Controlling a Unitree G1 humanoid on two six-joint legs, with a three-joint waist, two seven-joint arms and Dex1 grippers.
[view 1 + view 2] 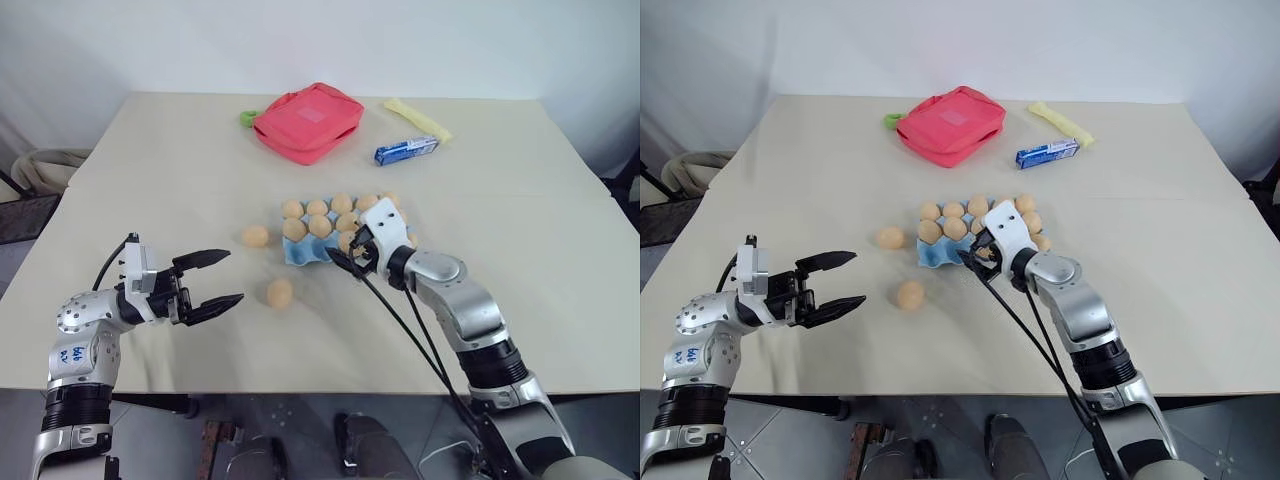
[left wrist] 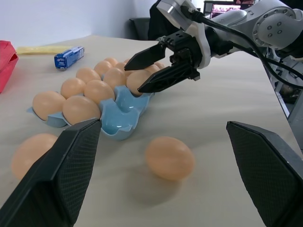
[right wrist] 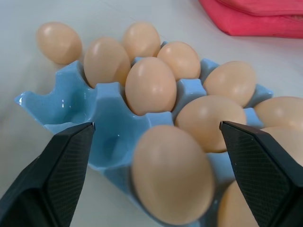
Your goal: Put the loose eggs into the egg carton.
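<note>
The right pincer (image 1: pixel 352 256) hides the near right cups of the light blue egg carton (image 1: pixel 300 253), so the filled cups cannot be counted. Its jaws stand apart around an egg (image 3: pixel 171 176) seated in a cup, gripping nothing. Two loose eggs (image 1: pixel 279 293) (image 1: pixel 255 236) lie on the bench (image 1: pixel 150 160) left of the carton. The left pincer (image 1: pixel 212 284) hovers wide open, empty, beside them.

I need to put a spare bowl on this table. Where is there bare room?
Bare tabletop left of the red pouch, and right of the egg carton. Crowded mid-table: carton, two loose eggs, right gripper, left gripper.
</note>
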